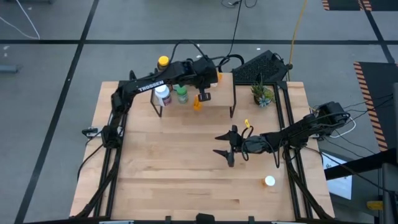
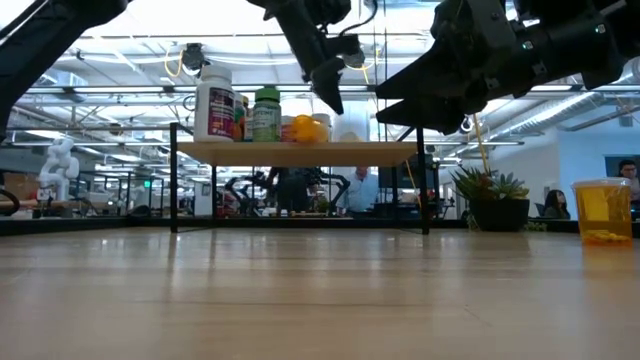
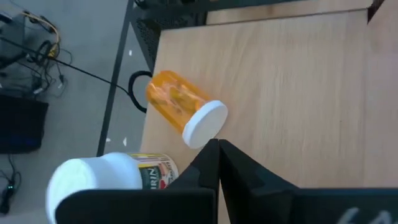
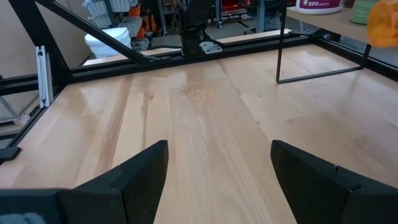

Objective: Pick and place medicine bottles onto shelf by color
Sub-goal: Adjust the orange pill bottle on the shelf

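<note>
Light-wood desk (image 1: 186, 168) carries a potted plant (image 1: 262, 94) at its far right corner and a black mesh case behind. On the shelf (image 2: 300, 153) stand a white bottle (image 2: 214, 103) and a green bottle (image 2: 266, 114); an orange bottle (image 3: 183, 107) lies tipped, white cap outward. My left pincer (image 3: 216, 163) hovers above it, fingers together. My right pincer (image 4: 217, 168) hangs spread over bare desk, near a yellow bottle (image 2: 603, 211).

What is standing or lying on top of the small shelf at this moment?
On the shelf stand a white bottle and a green bottle; an orange bottle lies on its side. The left pincer, shut, hovers there. The arm covers part of the board.
</note>
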{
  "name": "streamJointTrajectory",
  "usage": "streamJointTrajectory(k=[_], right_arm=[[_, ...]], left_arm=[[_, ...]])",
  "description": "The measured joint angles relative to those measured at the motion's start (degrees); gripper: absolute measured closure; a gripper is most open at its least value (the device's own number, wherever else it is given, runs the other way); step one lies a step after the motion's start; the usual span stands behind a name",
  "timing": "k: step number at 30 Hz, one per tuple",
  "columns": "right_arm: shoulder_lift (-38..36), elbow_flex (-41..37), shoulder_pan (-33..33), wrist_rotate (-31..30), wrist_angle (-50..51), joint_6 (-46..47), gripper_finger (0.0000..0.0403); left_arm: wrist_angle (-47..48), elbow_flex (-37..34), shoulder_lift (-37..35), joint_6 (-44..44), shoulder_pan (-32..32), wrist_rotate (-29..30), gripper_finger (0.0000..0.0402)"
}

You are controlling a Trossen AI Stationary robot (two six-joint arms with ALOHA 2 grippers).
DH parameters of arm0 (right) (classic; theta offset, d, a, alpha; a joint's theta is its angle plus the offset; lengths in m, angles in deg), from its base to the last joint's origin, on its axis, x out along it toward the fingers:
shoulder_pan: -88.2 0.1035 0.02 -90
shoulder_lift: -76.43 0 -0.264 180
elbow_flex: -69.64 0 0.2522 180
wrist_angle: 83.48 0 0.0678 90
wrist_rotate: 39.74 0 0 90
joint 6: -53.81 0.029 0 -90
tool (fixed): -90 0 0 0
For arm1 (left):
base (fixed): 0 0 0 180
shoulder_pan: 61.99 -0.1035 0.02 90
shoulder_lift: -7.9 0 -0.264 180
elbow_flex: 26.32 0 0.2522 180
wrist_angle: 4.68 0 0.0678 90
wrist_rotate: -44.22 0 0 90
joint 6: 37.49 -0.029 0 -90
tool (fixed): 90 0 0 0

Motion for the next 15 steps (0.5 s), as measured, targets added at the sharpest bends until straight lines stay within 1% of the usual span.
streamJointTrajectory(k=[3,6,10,15], right_arm=[[0.0,0.0,0.0,0.0,0.5,0.0,0.0126],[0.0,0.0,0.0,0.0,1.2,0.0,0.0126],[0.0,0.0,0.0,0.0,1.2,-0.2,0.0126],[0.0,0.0,0.0,0.0,1.1,-1.1,0.0126]], left_arm=[[0.1,0.0,-1.4,-0.5,0.6,0.1,0.0391],[0.0,0.0,-3.9,-0.4,1.7,0.2,0.0371],[0.6,0.1,-8.0,0.3,3.8,0.2,0.0317],[3.1,0.2,-13.9,4.6,8.4,0.2,0.0246]])
